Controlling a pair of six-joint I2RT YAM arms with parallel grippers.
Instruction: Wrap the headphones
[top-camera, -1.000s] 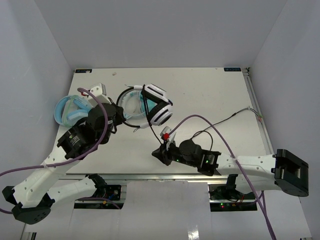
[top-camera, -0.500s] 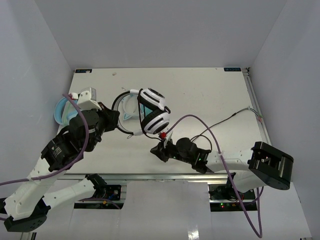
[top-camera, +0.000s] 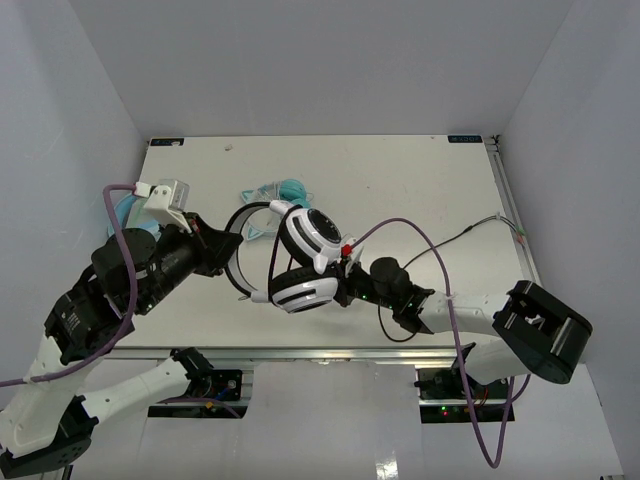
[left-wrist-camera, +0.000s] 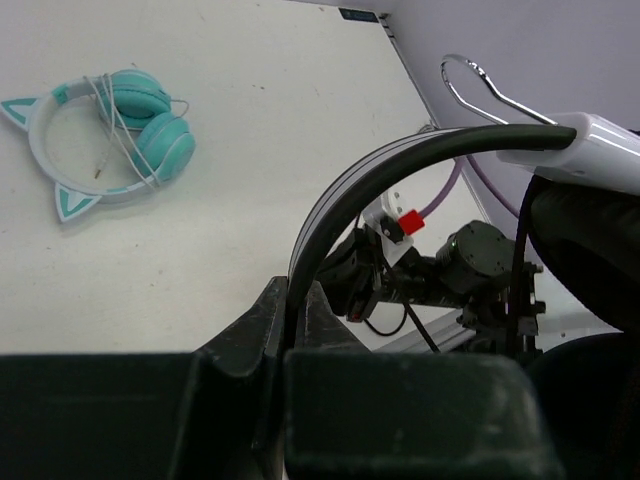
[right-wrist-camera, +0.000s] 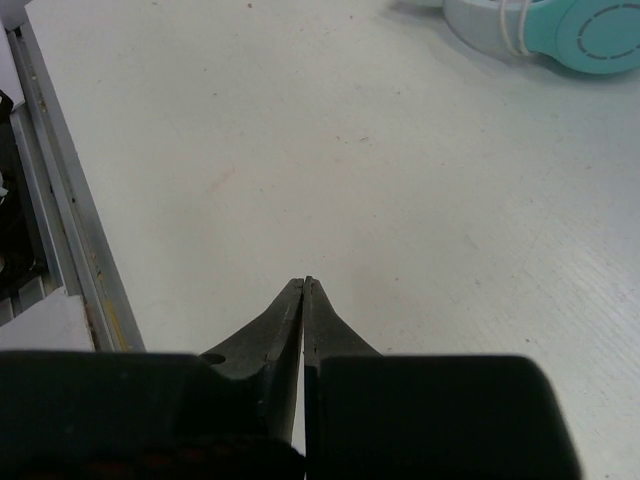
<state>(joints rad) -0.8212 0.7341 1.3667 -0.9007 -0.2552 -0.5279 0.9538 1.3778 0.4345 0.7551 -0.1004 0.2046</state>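
The black-and-white headphones (top-camera: 312, 236) hang in the air over the table's near middle, one white earcup above the other (top-camera: 298, 291). My left gripper (top-camera: 222, 243) is shut on their thin black headband (top-camera: 236, 275). In the left wrist view the headband (left-wrist-camera: 400, 160) rises from between my left gripper's (left-wrist-camera: 293, 300) jaws. The long thin black cable (top-camera: 468, 233) trails right across the table. My right gripper (top-camera: 342, 288) is shut right beside the lower earcup. In the right wrist view, nothing shows between the right gripper's (right-wrist-camera: 304, 285) tips.
The teal cat-ear headphones (top-camera: 281, 192) lie at the far middle of the table (top-camera: 420, 180); they also show in the left wrist view (left-wrist-camera: 110, 130) and the right wrist view (right-wrist-camera: 560, 25). Light-blue headphones (top-camera: 122, 208) lie at the left edge, partly behind my left arm.
My left gripper has raised the headphones by the headband and carried them nearer, off the teal pair. My right gripper has moved right and down, beside the lower earcup.
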